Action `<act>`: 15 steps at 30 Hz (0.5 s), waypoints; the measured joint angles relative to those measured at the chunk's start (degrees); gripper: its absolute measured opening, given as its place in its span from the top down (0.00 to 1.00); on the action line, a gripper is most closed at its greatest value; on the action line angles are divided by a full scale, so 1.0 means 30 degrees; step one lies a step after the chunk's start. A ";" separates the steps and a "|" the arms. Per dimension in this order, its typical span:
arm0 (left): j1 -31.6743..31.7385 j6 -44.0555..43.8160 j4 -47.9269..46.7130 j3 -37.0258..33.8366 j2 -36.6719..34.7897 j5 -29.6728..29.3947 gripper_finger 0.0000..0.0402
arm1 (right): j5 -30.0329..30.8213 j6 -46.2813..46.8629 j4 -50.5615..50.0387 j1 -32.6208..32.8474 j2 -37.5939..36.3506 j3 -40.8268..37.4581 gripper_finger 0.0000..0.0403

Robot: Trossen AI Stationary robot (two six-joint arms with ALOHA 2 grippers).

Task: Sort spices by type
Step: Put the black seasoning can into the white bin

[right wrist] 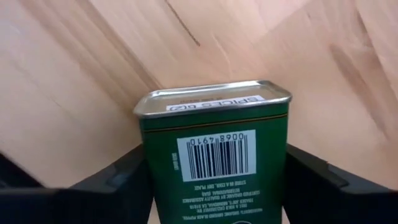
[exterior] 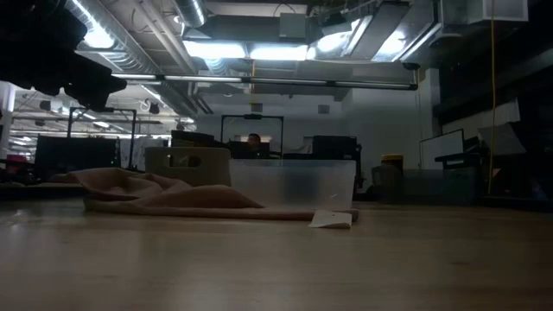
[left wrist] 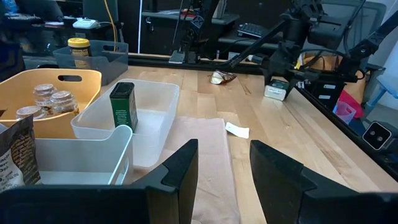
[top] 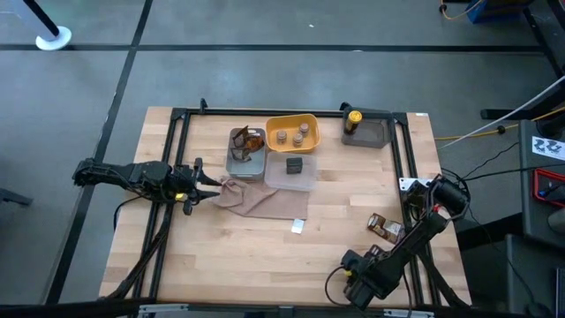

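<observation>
- My right end effector [right wrist: 214, 180], near the counter's front right corner, pinches a dark green rectangular metal tin [right wrist: 214, 140].
- It seems stiff, light and slippery; I grip its flat sides.
- My left end effector [left wrist: 224, 168] is spread.

Your left gripper [top: 210, 187] hovers at the table's left side, fingers apart. Your right gripper [right wrist: 214, 186] sits low at the near right, fingers clamped.

You are in a lab or workshop: exposed ceiling ducts [exterior: 130, 52], strip lights [exterior: 259, 52], monitors [exterior: 333, 147] behind the desk [top: 265, 256], cables [top: 494, 132] on concrete floor.
</observation>
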 joint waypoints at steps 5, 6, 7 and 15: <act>0.0001 0.0000 0.0000 0.0000 -0.0004 0.0000 0.68 | 0.0373 -0.0010 0.0186 -0.0424 -0.0015 0.0007 0.34; -0.0001 0.0000 0.0000 0.0000 0.0000 0.0000 0.68 | 0.0268 -0.0078 0.0175 -0.0568 -0.0015 0.0007 0.34; -0.0001 0.0000 0.0000 0.0000 0.0000 0.0000 0.68 | 0.0169 -0.0239 0.0181 -0.0731 -0.0015 0.0007 0.33; 0.0003 0.0000 0.0000 0.0000 0.0000 0.0000 0.68 | 0.0069 -0.2033 0.0317 -0.2310 0.0000 0.0021 0.29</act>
